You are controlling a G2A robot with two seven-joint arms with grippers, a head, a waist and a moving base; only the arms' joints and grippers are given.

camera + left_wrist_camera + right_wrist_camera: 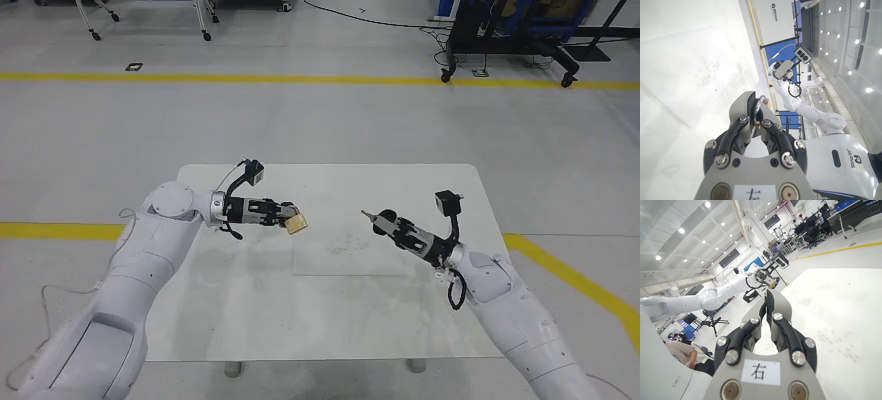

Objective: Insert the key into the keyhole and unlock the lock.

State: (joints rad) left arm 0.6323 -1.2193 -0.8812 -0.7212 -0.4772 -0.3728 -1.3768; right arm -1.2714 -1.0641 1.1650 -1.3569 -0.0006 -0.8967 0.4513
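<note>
A small brass padlock (296, 223) hangs above the left middle of the white table (330, 310), with my left gripper (285, 217) shut on it. In the left wrist view the fingers (751, 106) pinch the silver shackle (761, 101), and a sliver of the brass body (767, 103) shows behind them. My right gripper (382, 222) is shut on a thin silver key (366, 214) whose tip points at the padlock across a gap. In the right wrist view the shut gripper (767, 294) holds the key (765, 292), roughly in line with the far padlock (771, 286).
A thin clear mat (340, 255) with faint scuff marks lies on the table's centre, under the gap between the grippers. Yellow lines cross the floor (300, 78), with wheeled carts (510, 50) far behind the table.
</note>
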